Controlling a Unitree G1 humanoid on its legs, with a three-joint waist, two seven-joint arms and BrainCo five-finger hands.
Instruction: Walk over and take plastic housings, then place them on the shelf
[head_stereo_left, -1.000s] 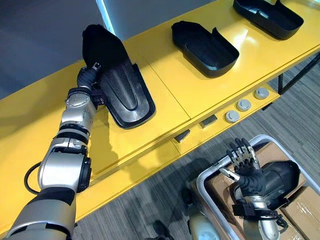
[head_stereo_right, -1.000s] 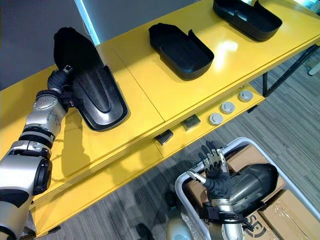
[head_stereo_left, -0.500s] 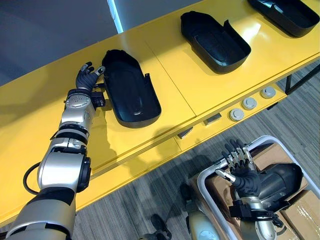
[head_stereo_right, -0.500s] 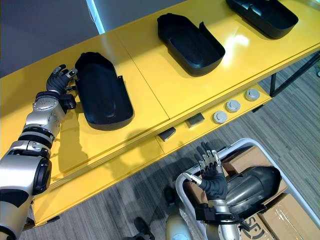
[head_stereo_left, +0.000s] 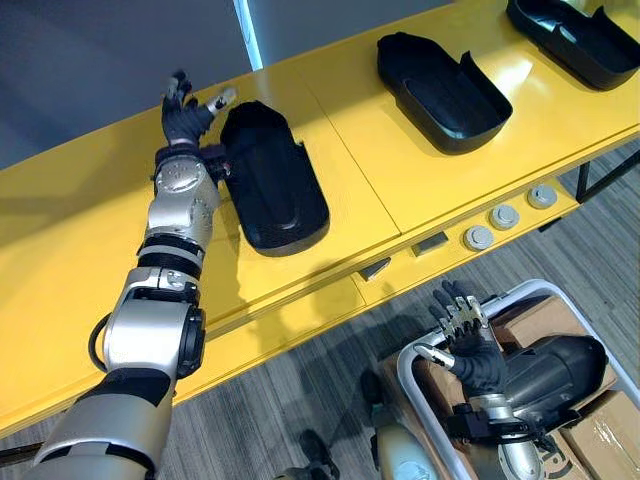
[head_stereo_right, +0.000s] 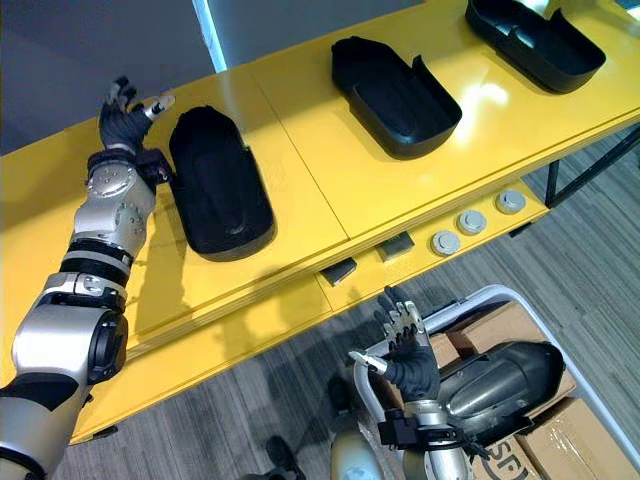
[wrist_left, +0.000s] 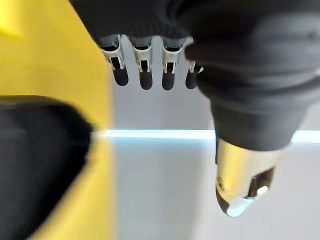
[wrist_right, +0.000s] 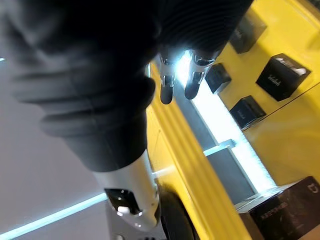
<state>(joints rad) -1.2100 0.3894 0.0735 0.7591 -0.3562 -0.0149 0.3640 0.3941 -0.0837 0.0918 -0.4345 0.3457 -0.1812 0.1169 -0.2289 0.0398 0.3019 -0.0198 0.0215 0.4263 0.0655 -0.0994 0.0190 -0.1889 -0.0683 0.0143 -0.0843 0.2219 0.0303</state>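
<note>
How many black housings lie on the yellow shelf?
3 housings: one beside the left hand, one farther right, one at the right end, cut off by the view's edge; more may lie beyond.

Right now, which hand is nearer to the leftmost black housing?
Left. The left hand hovers beside the leftmost housing; the right hand is low, above the white bin.

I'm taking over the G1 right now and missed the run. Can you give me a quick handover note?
Hands: left robot hand open, raised beside the leftmost housing, holding nothing; right robot hand open and empty over the white-rimmed bin.
Done: three black housings lie on the yellow shelf: the leftmost, the middle housing and the right housing.
Left: a dark housing in the bin, beside cardboard boxes, is probably next to shelve.
</note>
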